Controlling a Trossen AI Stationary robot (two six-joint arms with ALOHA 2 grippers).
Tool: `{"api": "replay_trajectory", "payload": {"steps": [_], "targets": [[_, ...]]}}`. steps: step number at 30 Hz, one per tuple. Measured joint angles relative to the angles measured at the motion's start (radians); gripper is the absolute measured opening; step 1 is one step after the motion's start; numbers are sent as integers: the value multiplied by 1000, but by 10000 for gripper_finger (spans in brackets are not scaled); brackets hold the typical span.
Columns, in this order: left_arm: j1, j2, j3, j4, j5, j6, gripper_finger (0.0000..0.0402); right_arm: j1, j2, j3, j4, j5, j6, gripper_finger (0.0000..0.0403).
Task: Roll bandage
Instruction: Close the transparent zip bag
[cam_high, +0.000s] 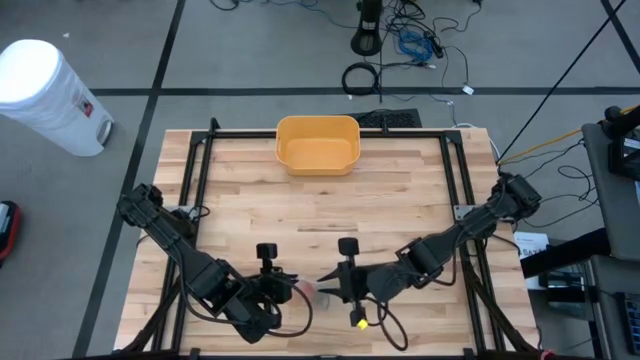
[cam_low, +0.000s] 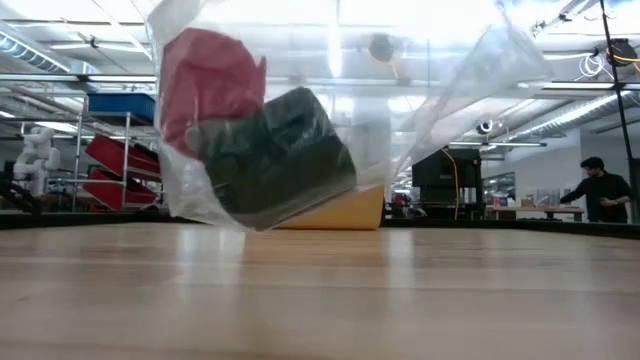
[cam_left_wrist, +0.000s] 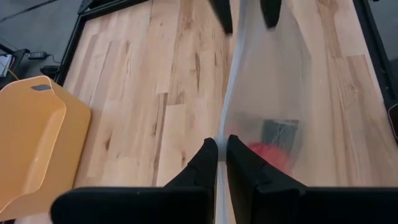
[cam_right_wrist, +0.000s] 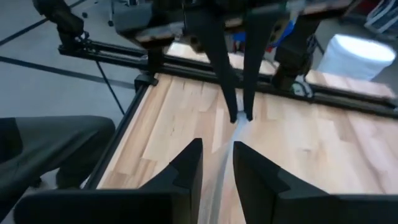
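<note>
Clear plastic bag (cam_high: 308, 290), soft and crumpled, sits in the high view near the front edge of the pale wooden plank table (cam_high: 330, 205), stretched between the left gripper (cam_high: 288, 290) and the right gripper (cam_high: 328, 278); an orange plastic bin (cam_high: 318, 144) stands at the far edge, a white cylindrical waste bin (cam_high: 45, 95) on the floor beyond the left corner. Low view: bag (cam_low: 300, 110) hangs above the tabletop, holding a red roll of bandage (cam_low: 205, 85) in its upper part and a dark block-shaped item (cam_low: 275, 160) touching it just below; a person (cam_low: 598, 190) stands at a bench far behind. Left wrist view: left gripper (cam_left_wrist: 221, 146) with fingers pressed together on the bag's edge (cam_left_wrist: 267, 99), red bandage (cam_left_wrist: 270, 152) and dark item visible through the film; orange bin (cam_left_wrist: 31, 143) well apart. Right wrist view: right gripper (cam_right_wrist: 217, 155) with fingers parted, a strip of bag film (cam_right_wrist: 221, 171) lying in the gap without being pinched.
</note>
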Motion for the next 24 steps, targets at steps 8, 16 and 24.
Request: {"api": "replay_trajectory", "payload": {"steps": [8,16,24], "targets": [[16,0,0,1,1,5,22,-52,19,0,-4,-56,62,88],[35,0,0,2,16,7,22,-81,19,0,-36,-85,94,45],[34,1,0,3,26,6,22,-87,19,0,-30,-62,67,1]]}}
